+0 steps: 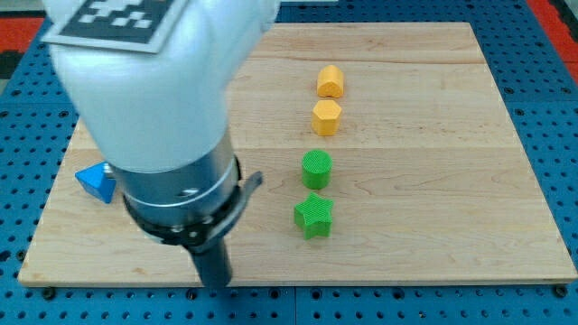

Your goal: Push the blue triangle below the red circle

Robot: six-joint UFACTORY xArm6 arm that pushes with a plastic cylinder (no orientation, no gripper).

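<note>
The blue triangle (pixel 96 182) lies on the bench (pixel 424 208) near its left edge, partly hidden behind the arm's (pixel 153 99) big white and black body. My tip (pixel 215 282), the lower end of the dark rod that serves as the tool, sits near the bench's bottom edge, to the view's right of the triangle and lower than it. The tool has no jaws to open or close; it is a bare rod, and it touches no block here. So the triangle lies up and to the left of my tip, apart from it. The red circle does not show anywhere; it may be hidden behind the arm, and I cannot tell where it is, so the direction of the push cannot be judged from this view. 4 other blocks stand in a rough column near the middle: a yellow block (pixel 330 81) at the top, a yellow hexagon (pixel 326 117) beneath it, then a green cylinder (pixel 317 169), then a green star (pixel 313 216). All 4 are well to the right of my tip.
</note>
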